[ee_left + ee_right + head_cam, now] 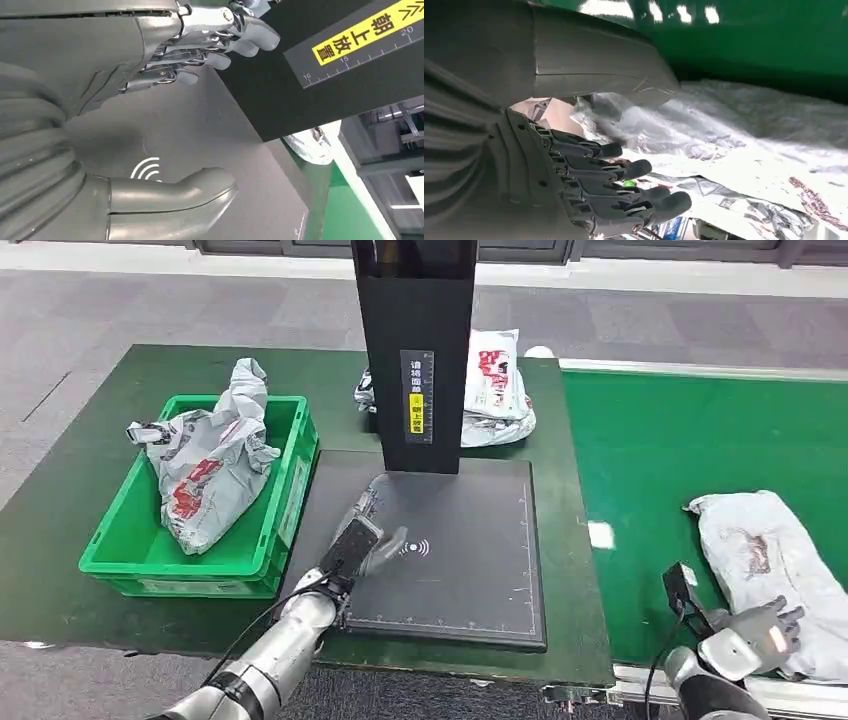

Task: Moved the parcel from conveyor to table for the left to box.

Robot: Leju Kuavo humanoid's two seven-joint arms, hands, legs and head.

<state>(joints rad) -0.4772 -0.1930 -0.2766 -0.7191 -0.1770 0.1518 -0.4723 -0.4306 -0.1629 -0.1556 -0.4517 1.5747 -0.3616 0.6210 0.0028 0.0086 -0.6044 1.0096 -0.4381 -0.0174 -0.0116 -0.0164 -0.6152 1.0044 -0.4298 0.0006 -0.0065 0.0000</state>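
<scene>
A grey plastic parcel [765,555] with red print lies flat on the green conveyor [680,440] at the right. My right hand [752,640] is at its near end, fingers apart. In the right wrist view the crumpled parcel [749,145] reaches into the wide gap between the thumb and fingers [624,172] of that hand [589,165], which do not close on it. My left hand [362,540] hovers over the black scanner pad [470,560], holding nothing. The left wrist view shows this hand [150,100] spread above the pad [200,135].
A green crate [135,530] on the dark table [70,590] at the left holds another grey parcel [205,465]. The scanner's black post [415,350] rises behind the pad. Two more parcels [497,390] lie behind the post.
</scene>
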